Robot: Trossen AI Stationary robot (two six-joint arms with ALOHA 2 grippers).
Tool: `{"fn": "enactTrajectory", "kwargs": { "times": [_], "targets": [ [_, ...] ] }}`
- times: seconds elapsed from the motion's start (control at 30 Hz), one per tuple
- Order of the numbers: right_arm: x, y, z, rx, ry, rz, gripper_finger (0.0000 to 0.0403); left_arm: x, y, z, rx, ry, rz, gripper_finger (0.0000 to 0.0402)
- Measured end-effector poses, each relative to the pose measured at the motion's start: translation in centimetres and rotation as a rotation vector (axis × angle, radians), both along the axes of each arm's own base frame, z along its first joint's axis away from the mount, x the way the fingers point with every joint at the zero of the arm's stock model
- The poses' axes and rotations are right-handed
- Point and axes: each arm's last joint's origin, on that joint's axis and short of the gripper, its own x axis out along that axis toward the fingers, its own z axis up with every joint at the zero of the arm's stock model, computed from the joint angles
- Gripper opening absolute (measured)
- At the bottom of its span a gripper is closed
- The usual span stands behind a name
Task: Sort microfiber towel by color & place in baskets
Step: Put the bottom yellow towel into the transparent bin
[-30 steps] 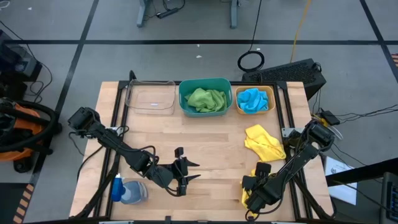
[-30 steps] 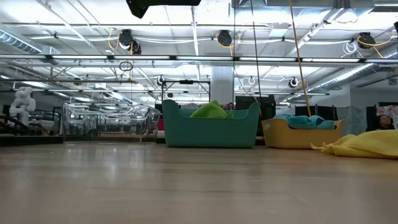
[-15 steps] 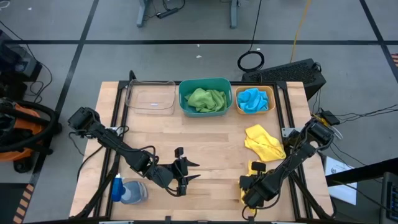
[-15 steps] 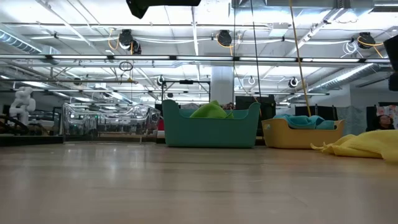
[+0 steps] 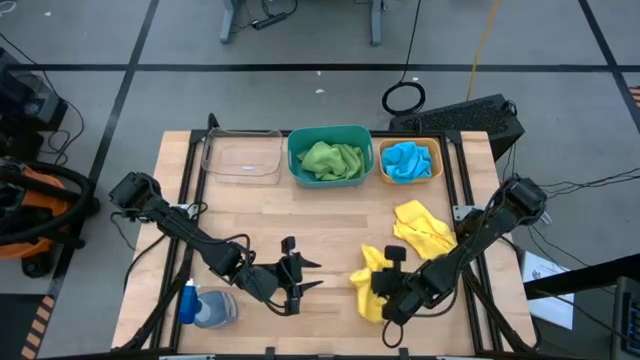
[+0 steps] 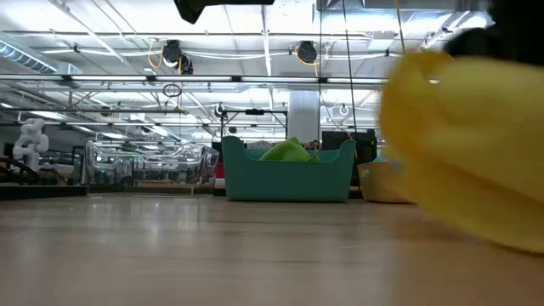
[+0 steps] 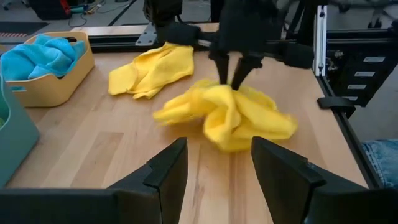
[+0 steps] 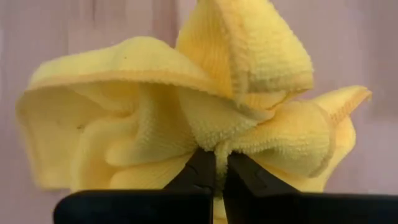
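Yellow towel (image 5: 368, 283) bunches in my right gripper (image 5: 385, 287), pinched tight, lower centre of the high view. I should lift it fully clear before carrying to the clear basket (image 5: 242, 157), upper left.

Right hand (image 5: 385, 283): has pinched shut on the crumpled yellow towel (image 5: 368, 282) and moved left from the near right edge of the tabletop (image 5: 330, 220).
Crumpled yellow towel: dragged left with the hand, now nearer the tabletop's middle.
Low view: that yellow towel (image 6: 463, 144) now fills the right side, covering most of the orange basket (image 6: 380, 184).
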Motion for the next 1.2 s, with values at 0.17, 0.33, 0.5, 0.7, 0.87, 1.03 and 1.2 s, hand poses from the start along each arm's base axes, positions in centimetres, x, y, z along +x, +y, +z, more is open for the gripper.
{"fn": "enactTrajectory", "kwargs": {
  "times": [0.17,0.33,0.5,0.7,0.87,1.03,1.2],
  "targets": [
    [0.9,-0.6,2.8,-0.154,-0.258,0.046,0.0002,0.2,-0.2,0.6,0.017,-0.058,-0.022,0.0185],
    [1.6,-1.4,5.1,-0.302,-0.445,0.025,0.0001,0.6,-0.5,1.9,0.06,-0.18,-0.049,0.0185],
    [2.5,-1.8,5.6,-0.346,-0.525,-0.035,0.0001,0.1,-1.7,3.1,0.148,-0.288,-0.092,0.0185],
    [3.2,-1.6,6.1,-0.289,-0.604,-0.079,0.0,-0.6,-2.2,3.0,0.289,-0.266,-0.019,0.0185],
    [3.8,-1.5,6.9,-0.249,-0.707,-0.156,0.0,-0.7,-2.3,2.9,0.32,-0.251,0.008,0.0185],
    [4.7,-2.7,7.3,-0.261,-0.737,-0.22,0.0001,-1.1,-3.0,3.1,0.338,-0.276,-0.023,0.0185],
    [5.9,-4.3,7.6,-0.24,-0.759,-0.273,0.0004,-1.2,-3.4,3.2,0.364,-0.293,-0.081,0.0185]
  ]
}}
